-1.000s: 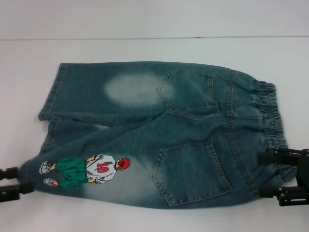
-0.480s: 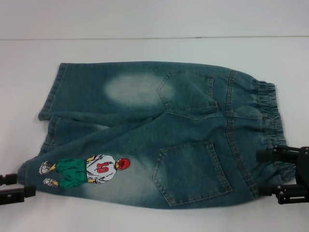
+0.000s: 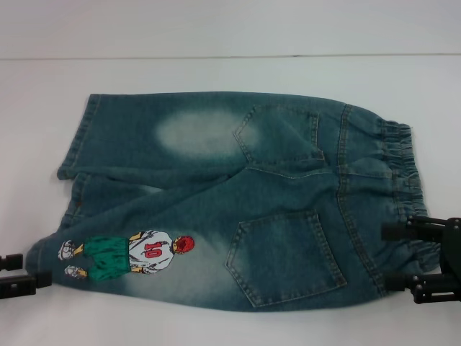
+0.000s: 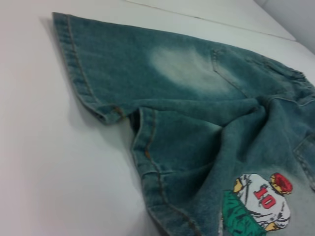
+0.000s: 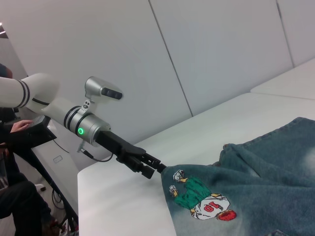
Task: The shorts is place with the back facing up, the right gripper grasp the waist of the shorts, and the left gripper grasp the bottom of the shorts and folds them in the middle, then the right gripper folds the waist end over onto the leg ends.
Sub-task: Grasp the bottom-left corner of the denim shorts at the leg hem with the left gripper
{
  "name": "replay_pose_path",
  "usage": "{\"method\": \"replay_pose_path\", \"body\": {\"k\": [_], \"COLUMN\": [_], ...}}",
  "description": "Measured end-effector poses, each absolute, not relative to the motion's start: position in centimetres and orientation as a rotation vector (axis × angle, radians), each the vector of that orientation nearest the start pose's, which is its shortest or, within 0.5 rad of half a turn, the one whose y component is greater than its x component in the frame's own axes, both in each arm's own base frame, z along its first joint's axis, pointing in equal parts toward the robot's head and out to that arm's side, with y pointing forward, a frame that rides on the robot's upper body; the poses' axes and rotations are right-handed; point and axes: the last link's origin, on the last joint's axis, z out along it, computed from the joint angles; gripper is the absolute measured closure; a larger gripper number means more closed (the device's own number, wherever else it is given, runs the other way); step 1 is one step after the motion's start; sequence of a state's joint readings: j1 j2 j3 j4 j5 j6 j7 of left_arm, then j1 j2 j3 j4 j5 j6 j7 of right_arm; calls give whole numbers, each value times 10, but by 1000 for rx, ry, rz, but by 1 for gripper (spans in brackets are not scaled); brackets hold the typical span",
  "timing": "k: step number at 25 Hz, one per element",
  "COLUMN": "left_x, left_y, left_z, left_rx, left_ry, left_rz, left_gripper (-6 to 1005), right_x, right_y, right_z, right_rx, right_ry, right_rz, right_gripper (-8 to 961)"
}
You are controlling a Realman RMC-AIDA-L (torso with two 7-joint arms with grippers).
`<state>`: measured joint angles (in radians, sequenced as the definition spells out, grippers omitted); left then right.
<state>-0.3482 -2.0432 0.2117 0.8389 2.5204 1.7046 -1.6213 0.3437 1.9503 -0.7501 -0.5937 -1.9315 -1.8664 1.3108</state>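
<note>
The shorts [image 3: 238, 209] lie flat and back up on the white table, with two back pockets showing. The gathered waist [image 3: 400, 173] is on the right and the leg hems [image 3: 72, 158] are on the left. The basketball-player cartoon [image 3: 130, 256] sits on the near leg. My left gripper [image 3: 32, 272] is open at the near leg's hem corner, its tips right at the cloth in the right wrist view [image 5: 156, 168]. My right gripper [image 3: 389, 257] is open, one finger on each side of the waist's near corner. The left wrist view shows both hems [image 4: 142, 142] and the cartoon [image 4: 258, 201].
The white table [image 3: 216, 72] runs back past a seam to the pale wall. In the right wrist view the table's corner edge [image 5: 98, 196] lies just behind my left arm, and a person [image 5: 15, 132] sits beyond it.
My left gripper has slipped a little down and back toward the table's near-left edge. The right gripper and the shorts have hardly moved.
</note>
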Motion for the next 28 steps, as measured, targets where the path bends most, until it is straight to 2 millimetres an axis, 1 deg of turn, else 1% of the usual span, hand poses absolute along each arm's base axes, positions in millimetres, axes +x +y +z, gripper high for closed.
{"method": "replay_pose_path", "body": {"k": [4, 12, 16, 28], "left_x": [-381, -375, -377, -378], "left_y": [240, 246, 248, 248], "left_z": [66, 61, 60, 59], "left_rx": [-2392, -2401, -2391, -2381], "left_ry": [-1335, -1372, -1375, -1366], "left_rz": [-348, -376, -363, -356], "left_gripper": [86, 88, 89, 571], "right_x": [308, 308, 308, 309], "right_y": [249, 250, 250, 251], "right_z": [39, 39, 39, 41], "right_rx": [-2861, -2858, -2855, -2836], "right_ry": [695, 691, 690, 693], "right_rz": [835, 839, 841, 849], "right_gripper": [59, 59, 59, 59]}}
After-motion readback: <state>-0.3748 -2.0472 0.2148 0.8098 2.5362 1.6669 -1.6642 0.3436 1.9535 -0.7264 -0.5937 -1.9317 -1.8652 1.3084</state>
